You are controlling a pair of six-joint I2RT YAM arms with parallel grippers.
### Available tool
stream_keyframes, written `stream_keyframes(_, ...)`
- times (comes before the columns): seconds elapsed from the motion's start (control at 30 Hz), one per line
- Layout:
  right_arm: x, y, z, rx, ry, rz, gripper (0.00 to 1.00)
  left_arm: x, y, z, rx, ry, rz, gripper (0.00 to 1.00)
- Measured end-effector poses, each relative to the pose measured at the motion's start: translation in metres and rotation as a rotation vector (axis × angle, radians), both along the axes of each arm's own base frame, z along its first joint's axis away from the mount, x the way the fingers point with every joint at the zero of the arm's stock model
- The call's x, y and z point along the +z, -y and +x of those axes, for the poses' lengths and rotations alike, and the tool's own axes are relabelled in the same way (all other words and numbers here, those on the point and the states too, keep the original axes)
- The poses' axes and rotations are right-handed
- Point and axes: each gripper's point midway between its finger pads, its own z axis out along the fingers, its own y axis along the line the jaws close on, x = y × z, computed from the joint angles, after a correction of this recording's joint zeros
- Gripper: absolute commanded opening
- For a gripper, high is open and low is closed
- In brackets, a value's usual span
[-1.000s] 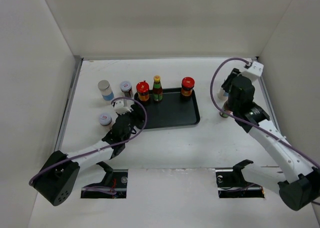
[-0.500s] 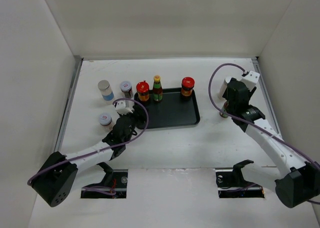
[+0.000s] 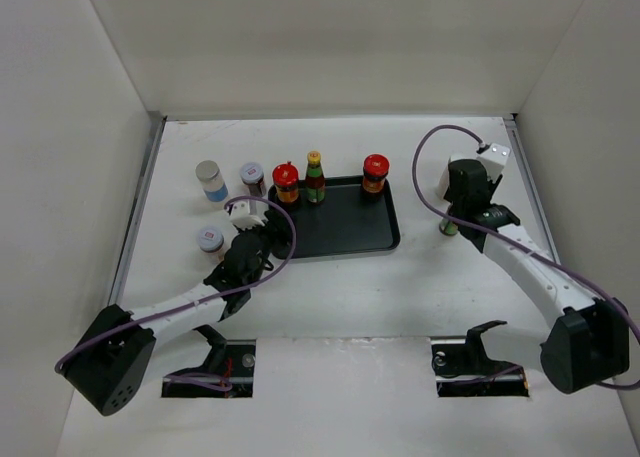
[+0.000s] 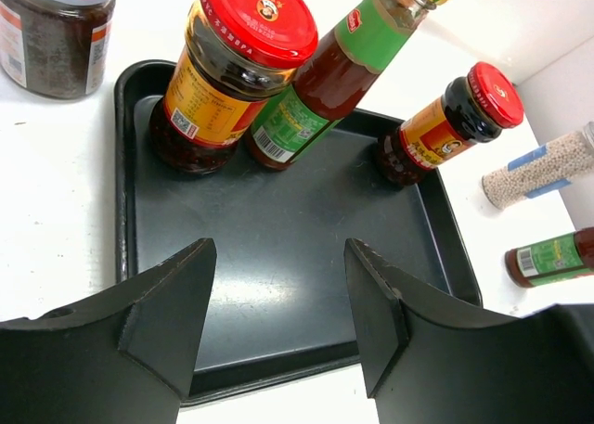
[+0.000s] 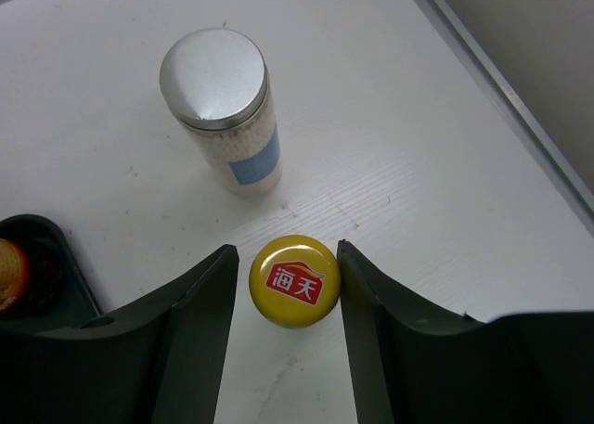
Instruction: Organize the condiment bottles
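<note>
A black tray (image 3: 345, 232) holds two red-capped dark jars (image 3: 286, 181) (image 3: 375, 171) and one slim green yellow-capped bottle (image 3: 314, 175). A white cylinder (image 3: 210, 179) and two grey-lidded jars (image 3: 251, 176) (image 3: 210, 239) stand left of the tray. My left gripper (image 3: 272, 235) (image 4: 278, 248) is open and empty over the tray's near left edge. My right gripper (image 3: 452, 209) (image 5: 286, 248) is open, with one finger on each side of the second green bottle's yellow cap (image 5: 294, 280). That bottle stands upright on the table right of the tray. The second white cylinder (image 5: 223, 109) stands just beyond it.
The right wall's base rail (image 5: 501, 90) runs close to the right gripper. The tray's right corner (image 5: 42, 257) lies left of it. White walls enclose the table on three sides.
My right gripper has come down around the yellow-capped bottle. The left arm has barely moved. No bottle has shifted.
</note>
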Motion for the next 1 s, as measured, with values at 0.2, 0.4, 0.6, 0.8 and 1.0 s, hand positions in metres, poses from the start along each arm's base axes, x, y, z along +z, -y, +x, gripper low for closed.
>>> stream_keyframes(0.2,-0.008,0.001,0.002,-0.007,-0.024,-0.004,0.36,0.0,-0.001,0.001,0.002,-0.004,-0.007,0.56)
stream_keyframes(0.4,-0.007,0.001,0.001,-0.009,-0.022,-0.007,0.24,-0.002,-0.002,0.002,0.003,-0.009,-0.009,0.56)
stream_keyframes(0.6,0.003,-0.015,-0.008,0.056,-0.028,-0.055,0.2,-0.003,-0.001,0.002,0.0,-0.013,-0.013,0.56)
stream_keyframes(0.8,0.053,-0.062,-0.004,0.195,0.063,-0.069,0.19,-0.003,-0.003,0.003,0.006,-0.013,-0.015,0.56)
stream_keyframes(1.0,0.096,-0.13,0.005,0.353,0.158,-0.037,0.18,-0.002,-0.006,0.005,0.018,-0.012,-0.016,0.56)
